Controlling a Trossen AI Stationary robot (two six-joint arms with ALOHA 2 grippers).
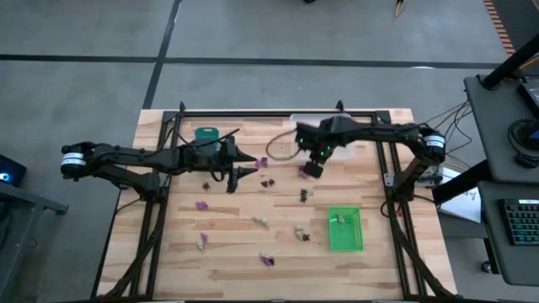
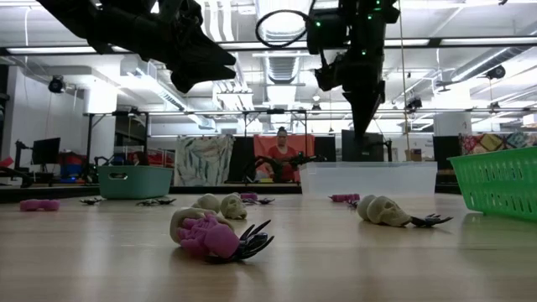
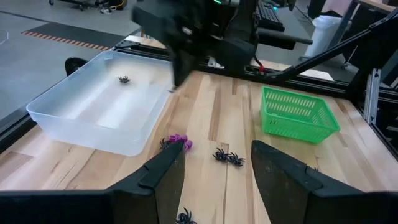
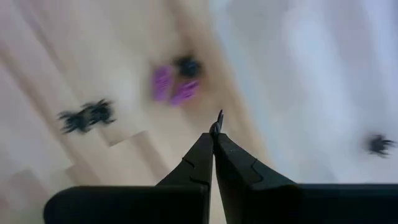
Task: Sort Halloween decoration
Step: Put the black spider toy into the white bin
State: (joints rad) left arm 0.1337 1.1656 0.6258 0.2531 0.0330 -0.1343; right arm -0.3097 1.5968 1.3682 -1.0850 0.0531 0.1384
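Observation:
Small purple [image 1: 202,204], black [image 1: 268,181] and cream [image 1: 261,222] Halloween trinkets lie scattered on the wooden table. My right gripper [image 1: 312,168] hangs above the table by the clear tray [image 3: 93,106], pointing down; it is shut [image 4: 214,134], with a thin black bit [image 4: 218,118] sticking out of its tips. One black spider [image 3: 124,79] lies in the clear tray. My left gripper [image 3: 217,180] waits open at the table's middle left [image 1: 244,166], above a purple trinket [image 3: 179,142] and black spiders [image 3: 227,157]. My right gripper pinches a small black trinket between its fingertips; only a thin black bit [image 4: 218,118] pokes out past them. The fingers point down from above. The trinket is lifted clear of the table; the fingers hide the rest of it.
A teal tray [image 1: 206,133] stands at the far left and a green basket [image 1: 345,229] with a cream piece in it at the near right. A black metal frame [image 1: 168,118] runs around the table. Bare wood lies between the scattered trinkets.

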